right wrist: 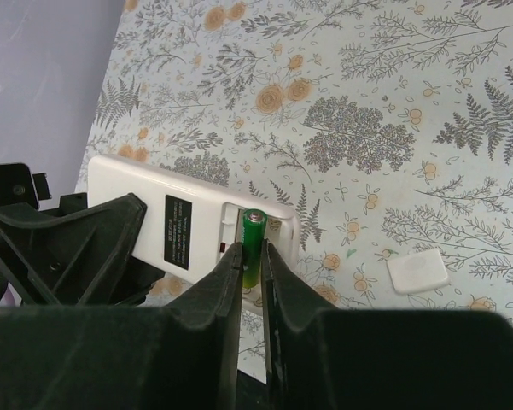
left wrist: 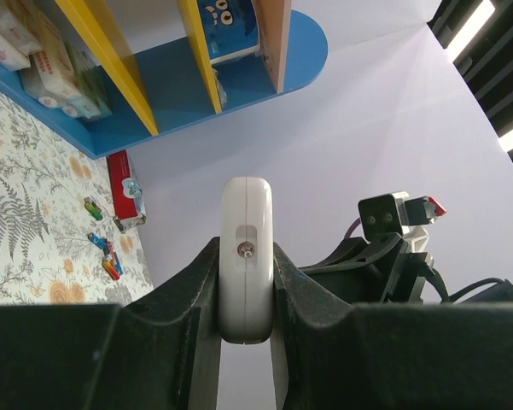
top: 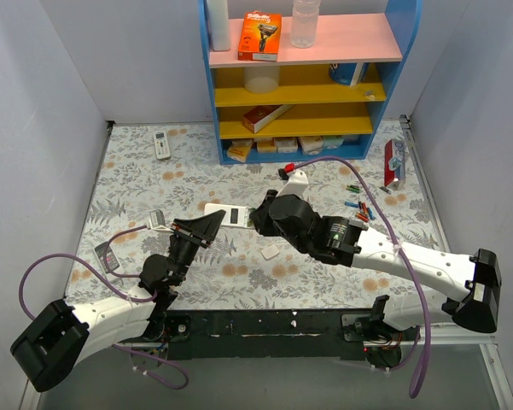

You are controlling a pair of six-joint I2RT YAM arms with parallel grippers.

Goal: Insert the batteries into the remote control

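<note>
The left gripper (left wrist: pixel 245 249) is shut tight on the remote control (left wrist: pixel 246 205), with one finger pressed on its front and one on its back. The remote is held up in the air above the middle of the table (top: pixel 154 188), and its white back with a black label faces the right gripper (right wrist: pixel 253 256). The battery hole in that back is open. The right gripper pinches a green battery (right wrist: pixel 253 226) between its two fingers. The battery stands up between the fingertips and its top end pokes out past them. It is right at the open hole, at the end of the remote away from the left gripper. I cannot tell if it touches the remote. The two grippers are very close, nose to nose. The other batteries (top: pixel 358 209) lie in a small bunch on the table to the right, well apart from both grippers. A small white lid (right wrist: pixel 417 272) lies flat on the table near the remote. Another white remote (top: pixel 161 143) lies far back on the left, near the shelf (top: pixel 350 38)
</note>
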